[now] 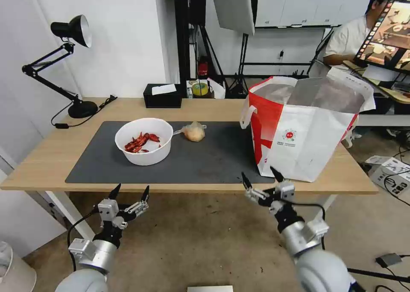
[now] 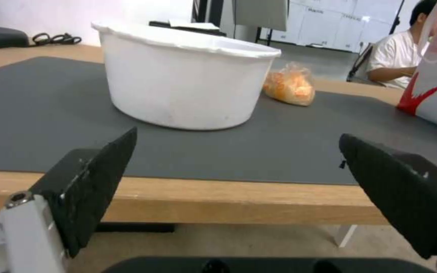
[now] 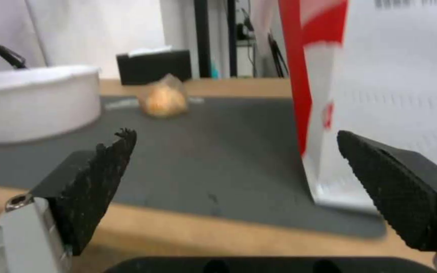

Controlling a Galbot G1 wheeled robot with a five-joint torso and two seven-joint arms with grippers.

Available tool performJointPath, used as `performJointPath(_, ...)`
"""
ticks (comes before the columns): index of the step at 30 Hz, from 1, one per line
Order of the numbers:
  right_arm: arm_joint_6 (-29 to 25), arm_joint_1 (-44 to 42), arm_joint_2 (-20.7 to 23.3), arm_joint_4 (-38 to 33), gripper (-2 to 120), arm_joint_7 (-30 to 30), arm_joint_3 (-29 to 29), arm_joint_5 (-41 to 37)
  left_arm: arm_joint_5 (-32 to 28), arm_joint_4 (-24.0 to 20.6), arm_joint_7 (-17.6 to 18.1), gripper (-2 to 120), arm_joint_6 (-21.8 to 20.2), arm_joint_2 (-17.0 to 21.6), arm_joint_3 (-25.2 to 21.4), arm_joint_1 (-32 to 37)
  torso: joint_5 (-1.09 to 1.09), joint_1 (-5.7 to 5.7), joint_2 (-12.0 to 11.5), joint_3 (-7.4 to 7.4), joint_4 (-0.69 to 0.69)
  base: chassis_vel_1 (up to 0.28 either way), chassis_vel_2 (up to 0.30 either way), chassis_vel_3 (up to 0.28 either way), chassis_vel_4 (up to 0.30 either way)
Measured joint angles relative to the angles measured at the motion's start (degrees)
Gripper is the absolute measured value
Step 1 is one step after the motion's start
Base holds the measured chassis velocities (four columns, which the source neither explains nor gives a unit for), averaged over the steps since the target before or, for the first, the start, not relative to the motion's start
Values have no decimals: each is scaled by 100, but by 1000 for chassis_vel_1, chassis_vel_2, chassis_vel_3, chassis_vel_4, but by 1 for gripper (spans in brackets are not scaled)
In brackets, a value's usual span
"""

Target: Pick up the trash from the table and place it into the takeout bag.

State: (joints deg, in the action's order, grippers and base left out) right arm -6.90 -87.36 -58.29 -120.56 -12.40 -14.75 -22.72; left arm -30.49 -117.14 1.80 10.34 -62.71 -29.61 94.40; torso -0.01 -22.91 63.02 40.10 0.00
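White bowl (image 1: pixel 144 141) of red shells on the dark mat (image 1: pixel 213 159), toward the table's (image 1: pixel 42 172) left end; small clear bag (image 1: pixel 194 131) beside it at mid-mat. Takeout bag (image 1: pixel 305 127) upright at the right end. Left gripper (image 1: pixel 130 193) and right gripper (image 1: pixel 260 179) hover off the near edge, fingers spread, empty.

Even, bright indoor light falls across the long light-wood tabletop (image 1: pixel 205 108), with only soft shadows under the white round plastic bowl (image 1: pixel 144 141). The silver foil lining of the boxy white-and-red takeout bag (image 1: pixel 305 132) shows mild glare. The right wrist view is smeared with blur; straight lines bow near the head view's edges.
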Motion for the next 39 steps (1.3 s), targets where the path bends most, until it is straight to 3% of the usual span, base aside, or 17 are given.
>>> performJointPath(6,-179,-184,-202,281,100,-7,65,214,12,28,-23,100,10,-13,20,-7,1,0,0,0,0,0,0,0,0)
performJointPath(24,-139,-87,-166,312,100,-2,166,191,12,40,-39,100,28,-10,-9,16,1,0,0,1,0,0,0,0,0)
performJointPath(39,493,1261,412,187,100,-37,688,-275,9,-15,-41,100,38,-4,-50,39,1,-1,0,1,0,0,0,0,0)
